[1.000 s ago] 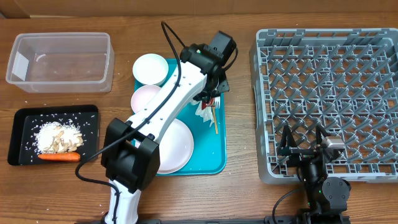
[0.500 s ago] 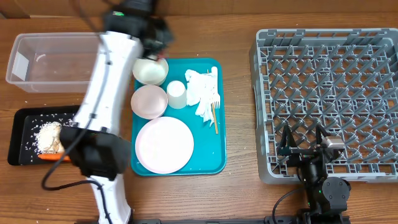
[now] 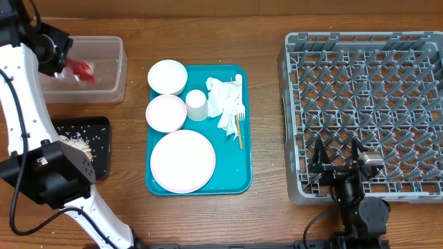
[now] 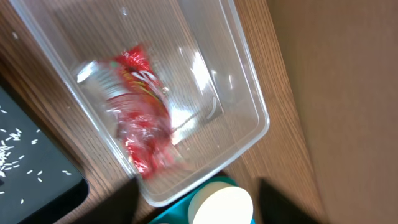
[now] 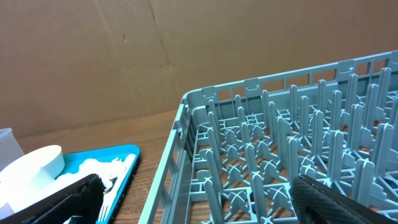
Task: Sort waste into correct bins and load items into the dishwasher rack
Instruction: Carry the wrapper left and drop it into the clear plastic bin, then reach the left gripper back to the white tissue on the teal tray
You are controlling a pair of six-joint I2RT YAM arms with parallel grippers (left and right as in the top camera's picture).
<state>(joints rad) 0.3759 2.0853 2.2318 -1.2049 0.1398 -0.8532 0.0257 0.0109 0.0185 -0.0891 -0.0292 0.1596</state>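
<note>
**Wrapper in the tub; napkins next, off to 4 o'clock**

My left gripper (image 4: 209,200) hangs over the clear tub (image 3: 119,69) with its fingers spread and nothing between them. The red wrapper (image 4: 142,115) sits inside the tub's walls, blurred, so I cannot tell whether it is resting on the floor. In my judgement the crumpled napkins (image 3: 223,102) on the teal tray (image 3: 243,166) are the next waste to fetch. Seen from overhead, they lie between 3 and 4 o'clock from the left gripper, well apart from it. The heap's long axis runs roughly 12 to 6. My right gripper (image 3: 337,158) rests wide open and empty at the near edge of the dishwasher rack (image 3: 387,41). From there the napkins lie at about 10 o'clock. That arm looks somewhat nearer to them.
</note>
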